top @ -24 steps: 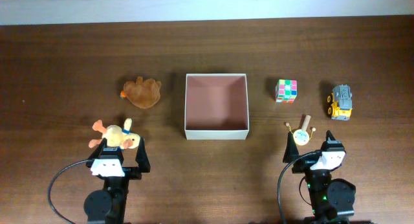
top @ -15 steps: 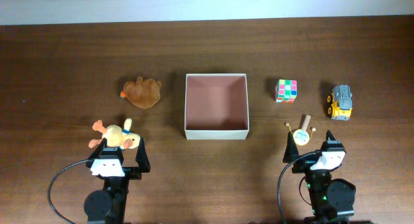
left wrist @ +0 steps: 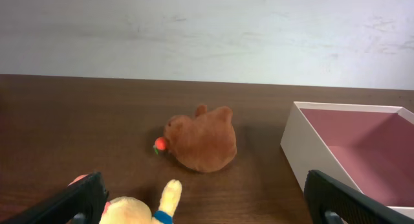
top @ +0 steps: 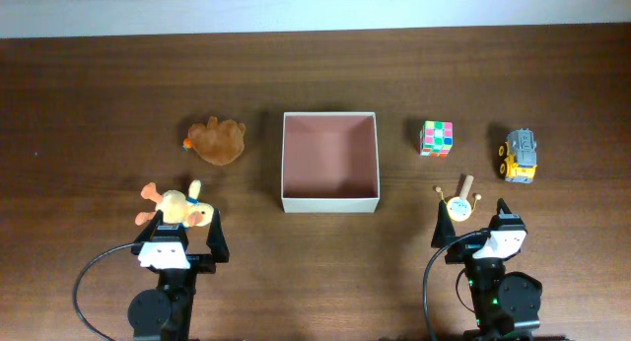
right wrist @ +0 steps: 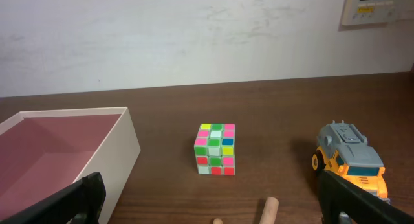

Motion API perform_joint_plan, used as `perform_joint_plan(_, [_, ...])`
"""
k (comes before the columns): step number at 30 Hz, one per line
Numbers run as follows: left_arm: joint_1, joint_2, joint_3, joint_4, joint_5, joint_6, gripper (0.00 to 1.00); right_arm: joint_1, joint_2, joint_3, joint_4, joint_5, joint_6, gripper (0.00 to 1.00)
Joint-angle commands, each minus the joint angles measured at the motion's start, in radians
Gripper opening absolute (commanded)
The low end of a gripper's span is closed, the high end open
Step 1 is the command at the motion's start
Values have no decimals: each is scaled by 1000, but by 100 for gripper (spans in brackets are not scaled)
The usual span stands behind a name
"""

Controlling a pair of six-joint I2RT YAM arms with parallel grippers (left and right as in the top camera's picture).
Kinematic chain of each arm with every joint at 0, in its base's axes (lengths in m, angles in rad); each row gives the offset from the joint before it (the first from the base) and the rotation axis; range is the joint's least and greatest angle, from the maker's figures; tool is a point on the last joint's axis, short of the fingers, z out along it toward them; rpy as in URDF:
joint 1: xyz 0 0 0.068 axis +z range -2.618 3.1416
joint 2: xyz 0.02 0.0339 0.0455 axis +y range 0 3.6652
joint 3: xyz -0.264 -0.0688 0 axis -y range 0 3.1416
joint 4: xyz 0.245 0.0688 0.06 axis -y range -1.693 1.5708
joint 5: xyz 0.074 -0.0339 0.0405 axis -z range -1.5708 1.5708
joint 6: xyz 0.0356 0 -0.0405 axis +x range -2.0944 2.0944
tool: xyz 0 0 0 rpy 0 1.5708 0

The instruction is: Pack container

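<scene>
The container, a square white box with a pinkish-brown inside, sits at the table's middle with nothing in it; it also shows in the left wrist view and the right wrist view. A brown plush lies left of it. A yellow plush lies on the table, below and just ahead of my open left gripper. A colour cube, a yellow-grey toy truck and a small wooden toy lie to the right. My right gripper is open, above and just short of the wooden toy.
A pale wall runs behind the table's far edge. A white wall panel hangs at the top right of the right wrist view. Black cables loop beside both grippers.
</scene>
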State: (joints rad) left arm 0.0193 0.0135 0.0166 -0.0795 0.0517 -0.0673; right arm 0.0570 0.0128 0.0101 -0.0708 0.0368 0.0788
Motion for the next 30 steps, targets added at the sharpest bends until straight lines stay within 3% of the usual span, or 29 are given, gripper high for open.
perform_joint_plan(1, [4,-8,-7,-1,-6,16,99,8,-10,-5,-9,-3,-1,99])
perform_joint_plan(17, [4,-8,-7,-1,-6,16,99,8,-2,42,13,-55,2,99])
perform_joint_plan(24, [4,-8,-6,-1,-6,16,99,8,163,307,-138,-83,-47,99])
perform_joint_plan(30, [4,-8,-7,-1,-6,16,99,7,499,684,-426,-82,-47,99])
